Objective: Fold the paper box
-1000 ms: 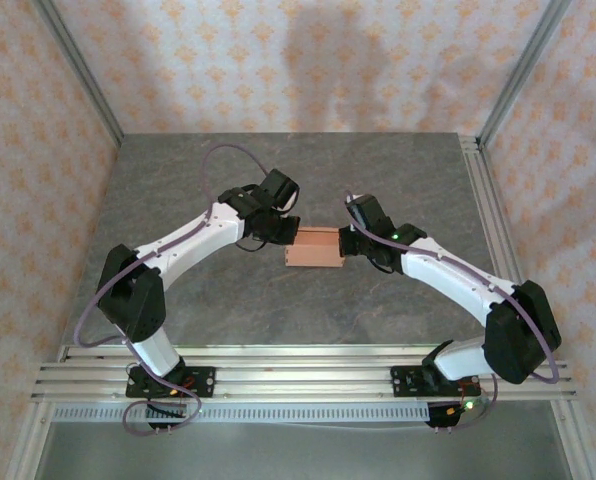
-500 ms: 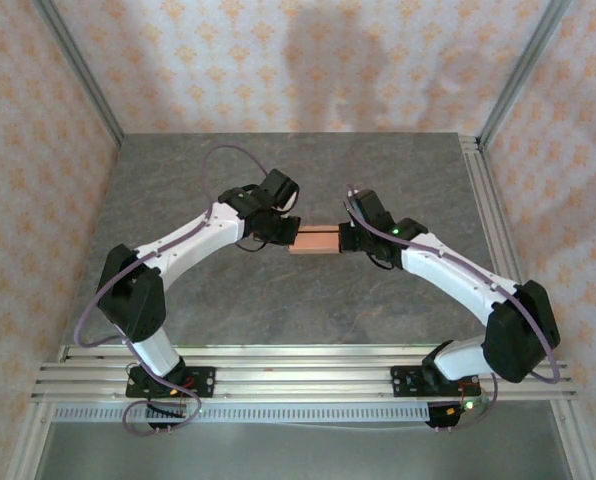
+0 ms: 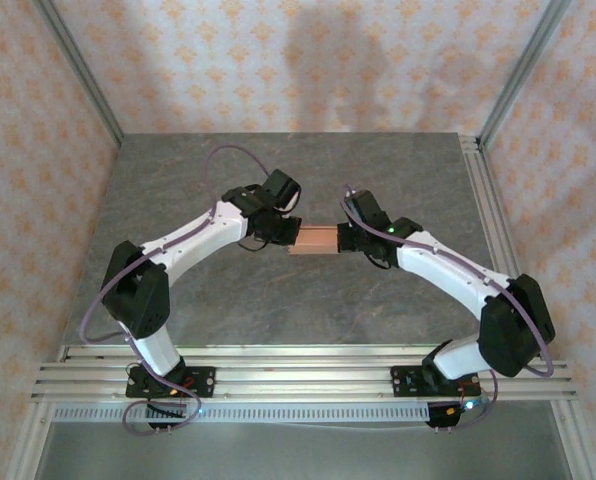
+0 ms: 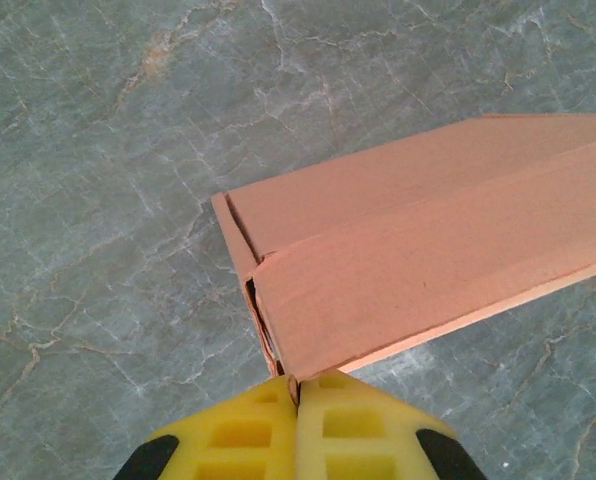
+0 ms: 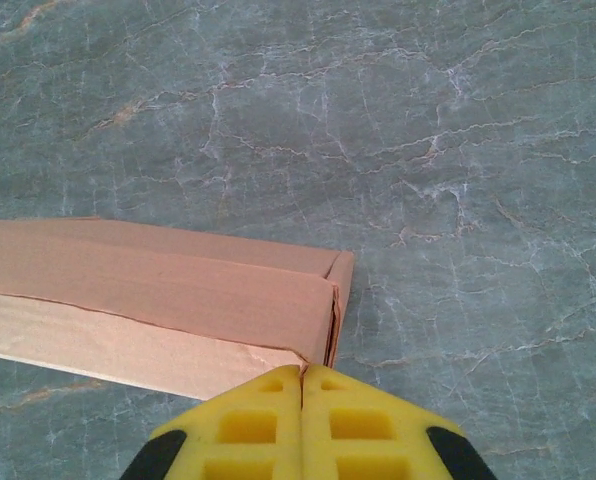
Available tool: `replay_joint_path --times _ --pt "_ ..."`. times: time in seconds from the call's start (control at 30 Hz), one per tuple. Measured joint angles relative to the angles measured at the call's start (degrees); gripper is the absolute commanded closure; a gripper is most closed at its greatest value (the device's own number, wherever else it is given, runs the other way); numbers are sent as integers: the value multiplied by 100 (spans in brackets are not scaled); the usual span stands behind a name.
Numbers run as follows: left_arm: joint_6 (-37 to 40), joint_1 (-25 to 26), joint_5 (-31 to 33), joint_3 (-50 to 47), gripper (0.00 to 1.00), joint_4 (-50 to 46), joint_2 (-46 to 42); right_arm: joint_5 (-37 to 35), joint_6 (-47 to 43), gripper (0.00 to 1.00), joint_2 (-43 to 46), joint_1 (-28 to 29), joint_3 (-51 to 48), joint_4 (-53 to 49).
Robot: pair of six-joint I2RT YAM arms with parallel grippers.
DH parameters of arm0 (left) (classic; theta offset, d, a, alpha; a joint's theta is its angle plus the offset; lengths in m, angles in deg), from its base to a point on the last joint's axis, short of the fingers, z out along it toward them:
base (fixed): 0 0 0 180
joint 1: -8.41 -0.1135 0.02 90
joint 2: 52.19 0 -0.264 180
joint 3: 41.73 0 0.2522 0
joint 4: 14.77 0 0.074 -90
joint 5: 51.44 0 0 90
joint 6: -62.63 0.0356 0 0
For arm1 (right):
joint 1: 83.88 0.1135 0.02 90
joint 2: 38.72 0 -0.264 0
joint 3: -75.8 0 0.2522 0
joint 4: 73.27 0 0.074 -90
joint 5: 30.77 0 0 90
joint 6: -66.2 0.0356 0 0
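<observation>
So at this point the salmon-orange, flat rectangular paper box (image 3: 314,240) made of thin card was held up above the middle of the grey-green marbled stone-look table (image 3: 278,310), running left to right. The left end effector (image 3: 292,236), black and sitting on the end of a white-and-black arm, was right up against the box's left end, and the right end effector (image 3: 343,240) was against the box's right end, so the box was bracketed from both sides. From the left wrist camera, the left end effector (image 4: 298,388) was clenched, its two yellow pads (image 4: 240,432) pressed flat together with no gap, and their tips met the near corner of the box (image 4: 418,250), right where a folded end flap showed a small dark slit. A sliver of card was nipped between them. Same story from the right wrist camera: the right end effector (image 5: 302,376) was clenched, yellow pads (image 5: 363,425) tight together, tips touching the box's (image 5: 158,285) near corner beside its folded end. The box looked tilted there, with one long face lit paler than the other. Bare table (image 5: 428,150) lay beneath the box.
</observation>
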State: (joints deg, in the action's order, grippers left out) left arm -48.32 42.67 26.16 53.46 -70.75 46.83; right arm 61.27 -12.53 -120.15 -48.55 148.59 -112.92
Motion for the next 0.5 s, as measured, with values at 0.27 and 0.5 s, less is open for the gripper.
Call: replay_joint_path --times 0.27,0.5 --pt "63 -63 68 28 100 7 92 2 -22 100 -85 0 -2 149" --pt "149 -68 92 39 100 22 175 -24 -85 100 -136 0 -79 280"
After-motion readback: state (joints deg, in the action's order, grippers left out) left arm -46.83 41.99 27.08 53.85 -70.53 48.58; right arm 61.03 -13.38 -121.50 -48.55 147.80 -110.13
